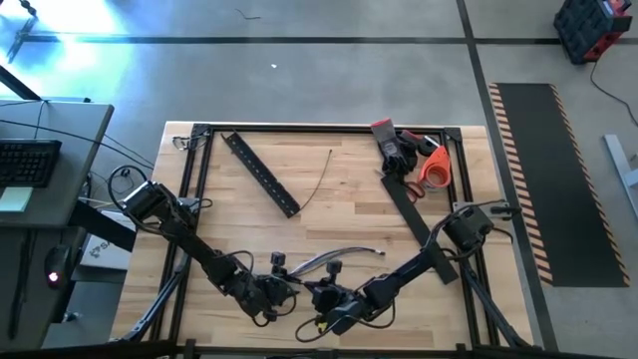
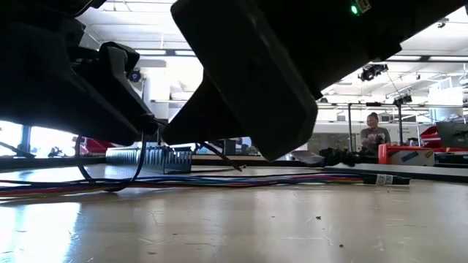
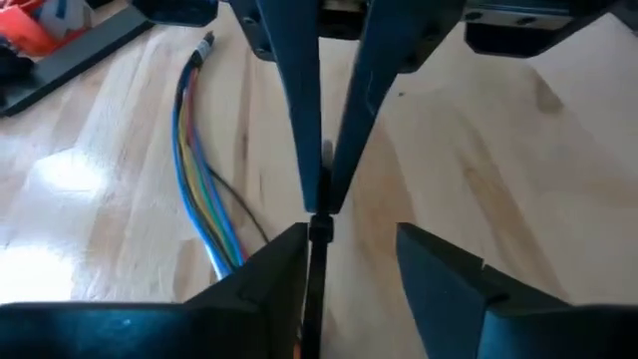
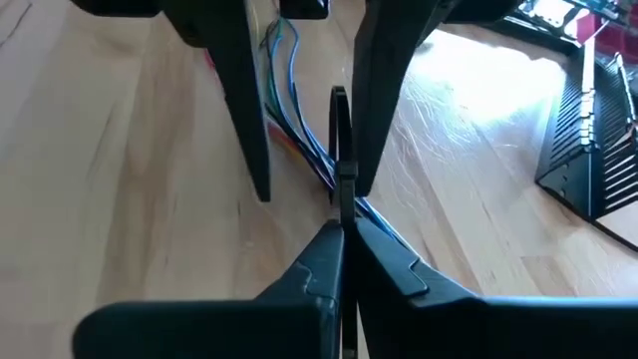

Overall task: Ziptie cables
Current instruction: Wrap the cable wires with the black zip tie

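Observation:
The cables [image 3: 199, 189] are a bundle of thin coloured wires lying flat on the wooden table near its front edge [image 1: 334, 259], seen low across the table [image 2: 219, 180]. A thin black zip tie [image 4: 339, 130] runs between my two grippers, just beside the bundle. My right gripper [image 4: 344, 237] is shut on it and faces my left gripper [image 3: 351, 239], which is open with a finger on either side of the strap. Whether the left finger touches the strap, I cannot tell. Both grippers meet at the table's near middle [image 1: 299, 291]. My right gripper pinches the zip tie's strap [image 4: 345, 204] between its two fingertips [image 3: 319, 204], close to a small thicker block on the strap. The fingers slant down from the table's right side and lie along the strap. The strap runs on between the left gripper's open fingers.
A flat black perforated bar [image 1: 261, 175] lies slantwise at the far left, with a loose thin tie [image 1: 319, 181] beside it. Orange tape, scissors and a second black bar [image 1: 419, 170] are at the far right. A black frame rail [image 1: 319, 128] runs round the table. A person [image 2: 374, 131] is in the room behind.

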Tool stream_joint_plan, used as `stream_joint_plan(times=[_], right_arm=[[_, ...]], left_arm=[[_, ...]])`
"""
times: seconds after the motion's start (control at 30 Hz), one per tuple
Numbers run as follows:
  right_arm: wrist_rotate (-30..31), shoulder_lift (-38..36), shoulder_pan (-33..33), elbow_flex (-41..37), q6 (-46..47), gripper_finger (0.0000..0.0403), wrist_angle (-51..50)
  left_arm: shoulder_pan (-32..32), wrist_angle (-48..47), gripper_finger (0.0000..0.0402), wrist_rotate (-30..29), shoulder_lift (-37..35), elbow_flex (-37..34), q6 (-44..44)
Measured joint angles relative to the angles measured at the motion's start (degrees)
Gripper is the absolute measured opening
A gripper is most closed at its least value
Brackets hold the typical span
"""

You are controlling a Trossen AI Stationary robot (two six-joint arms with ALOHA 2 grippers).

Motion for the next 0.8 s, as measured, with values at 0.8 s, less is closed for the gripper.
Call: stream_joint_plan(times=[0.8], right_arm=[[-3.9,-2.8,1.2,0.1,11.0,0.0000,-9.9]], left_arm=[[-0.3,-1.2,0.0005,-4.7,0.0,0.0,1.3]])
